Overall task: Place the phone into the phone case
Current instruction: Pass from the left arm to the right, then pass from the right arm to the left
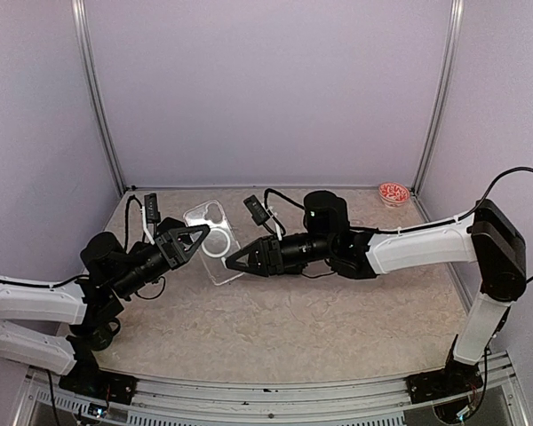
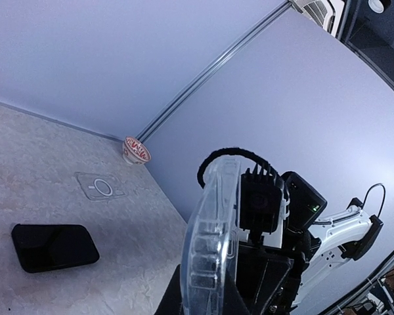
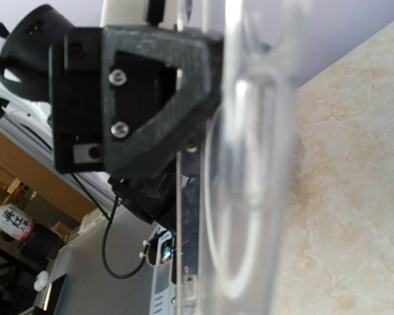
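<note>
A clear phone case (image 1: 215, 253) with a white ring is held on edge above the table between both grippers. My left gripper (image 1: 202, 236) is shut on it from the left. In the left wrist view the case (image 2: 213, 236) rises edge-on from between my fingers. My right gripper (image 1: 229, 261) meets the case's near right edge and is closing on it. In the right wrist view the case (image 3: 249, 164) fills the middle, blurred, and hides my own fingers. The black phone (image 2: 54, 247) lies flat on the table. It is hidden in the top view.
A second clear flat piece with a ring (image 2: 100, 187) lies on the table beyond the phone. A small red-patterned bowl (image 1: 393, 193) stands in the far right corner, and also shows in the left wrist view (image 2: 136, 150). Walls close in the back and both sides.
</note>
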### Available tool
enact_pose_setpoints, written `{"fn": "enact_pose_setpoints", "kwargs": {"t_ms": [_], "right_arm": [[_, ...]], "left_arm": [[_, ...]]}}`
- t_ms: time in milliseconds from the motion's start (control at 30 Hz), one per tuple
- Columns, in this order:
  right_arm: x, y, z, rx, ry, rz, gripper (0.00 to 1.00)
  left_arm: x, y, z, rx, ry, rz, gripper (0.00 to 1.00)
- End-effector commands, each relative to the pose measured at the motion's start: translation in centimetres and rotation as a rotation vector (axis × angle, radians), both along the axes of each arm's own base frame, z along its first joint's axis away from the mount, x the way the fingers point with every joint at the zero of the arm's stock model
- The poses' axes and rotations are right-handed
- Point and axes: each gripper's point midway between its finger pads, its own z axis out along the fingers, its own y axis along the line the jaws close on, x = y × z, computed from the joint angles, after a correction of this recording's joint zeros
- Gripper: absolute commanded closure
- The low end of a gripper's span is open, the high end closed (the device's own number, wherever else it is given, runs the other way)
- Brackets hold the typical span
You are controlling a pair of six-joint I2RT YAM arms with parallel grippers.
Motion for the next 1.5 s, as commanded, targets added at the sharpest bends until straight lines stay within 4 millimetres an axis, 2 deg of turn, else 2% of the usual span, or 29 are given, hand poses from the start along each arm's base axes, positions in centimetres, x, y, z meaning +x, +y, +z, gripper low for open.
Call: {"fn": "enact_pose_setpoints", "kwargs": {"t_ms": [0,167,300,533,667,767,867,967,1033,1200,1300,1467], "right_arm": [[0.8,0.2,1.3,0.025,-0.003,0.004,0.80],[1.0,0.2,1.1,0.018,0.006,0.005,0.90],[1.2,0.1,1.3,0.017,0.007,0.002,0.93],[1.7,-0.4,1.7,0.004,-0.005,-0.007,0.96],[2.3,-1.3,1.6,-0.029,-0.025,-0.019,0.97],[2.6,-2.4,0.8,-0.074,-0.049,-0.016,0.97],[2.0,-3.3,-0.2,-0.124,-0.061,0.043,0.97],[1.4,-4.1,-1.1,-0.172,-0.090,0.086,0.96],[1.0,-4.6,-1.4,-0.198,-0.118,0.106,0.95],[-0.3,-5.8,-1.6,-0.226,-0.188,0.159,0.95],[-1.1,-6.6,-1.9,-0.240,-0.225,0.190,0.95],[-2.2,-7.8,-3.3,-0.282,-0.244,0.229,0.94]], "left_arm": [[-0.3,0.3,0.8,-0.024,-0.029,0.009,0.93],[-0.3,0.4,0.7,-0.023,-0.028,0.014,0.89],[-0.3,0.5,0.7,-0.020,-0.027,0.017,0.82],[-0.2,0.7,0.5,-0.007,-0.024,0.028,0.39],[-0.3,1.4,0.5,0.018,-0.027,0.053,0.27],[-0.1,2.5,0.5,0.048,-0.027,0.103,0.15],[0.1,4.0,0.5,0.072,-0.021,0.134,0.04],[0.4,4.7,0.5,0.092,-0.020,0.087,0.01],[0.5,4.4,0.1,0.131,-0.009,0.015,0.01],[0.5,1.8,-2.2,0.258,0.050,-0.160,0.02],[0.2,1.0,-2.9,0.269,0.062,-0.215,0.02],[-0.9,0.2,-2.0,0.236,0.021,-0.283,0.02]]}}
